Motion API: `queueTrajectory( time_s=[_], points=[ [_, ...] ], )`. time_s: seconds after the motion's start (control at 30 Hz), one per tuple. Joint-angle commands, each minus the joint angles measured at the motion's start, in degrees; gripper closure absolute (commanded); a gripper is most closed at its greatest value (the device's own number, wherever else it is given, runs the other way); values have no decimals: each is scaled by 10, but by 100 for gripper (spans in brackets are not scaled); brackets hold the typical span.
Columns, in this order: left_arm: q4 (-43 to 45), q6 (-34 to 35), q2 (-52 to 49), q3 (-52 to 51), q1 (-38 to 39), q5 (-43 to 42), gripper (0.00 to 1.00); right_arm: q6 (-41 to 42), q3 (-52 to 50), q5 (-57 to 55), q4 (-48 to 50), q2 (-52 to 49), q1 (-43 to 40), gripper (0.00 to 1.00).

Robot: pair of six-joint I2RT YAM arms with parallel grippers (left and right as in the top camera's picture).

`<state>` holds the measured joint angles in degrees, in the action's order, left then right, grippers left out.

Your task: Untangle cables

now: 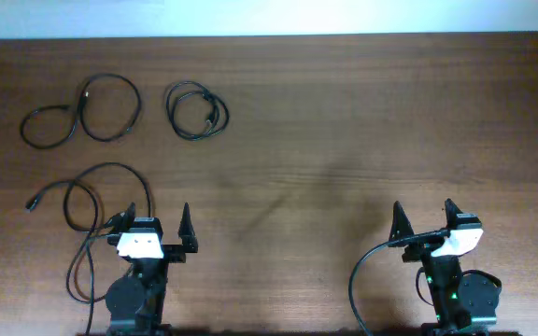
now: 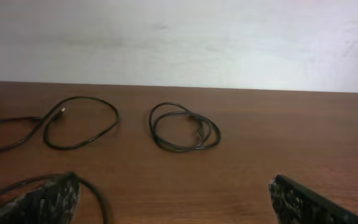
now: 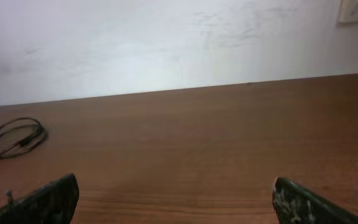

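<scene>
Three thin black cables lie apart on the wooden table. One cable forms two loose loops at the far left, also in the left wrist view. A second cable is a small coil to its right, also in the left wrist view and the right wrist view. The third cable loops at the near left, beside my left gripper. That gripper is open and empty. My right gripper, also in its wrist view, is open and empty at the near right.
The table ends at a white wall at the back. Thicker black arm wires hang by each base: one at the left, one at the right.
</scene>
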<state>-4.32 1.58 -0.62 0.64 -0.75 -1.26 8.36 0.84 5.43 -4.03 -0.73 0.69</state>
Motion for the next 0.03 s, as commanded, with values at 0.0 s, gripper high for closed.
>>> queueTrajectory(
  time_s=[0.0],
  points=[
    [-4,1,3,-1,2,2,1,-5,-5,1,2,4,1,1]
  ],
)
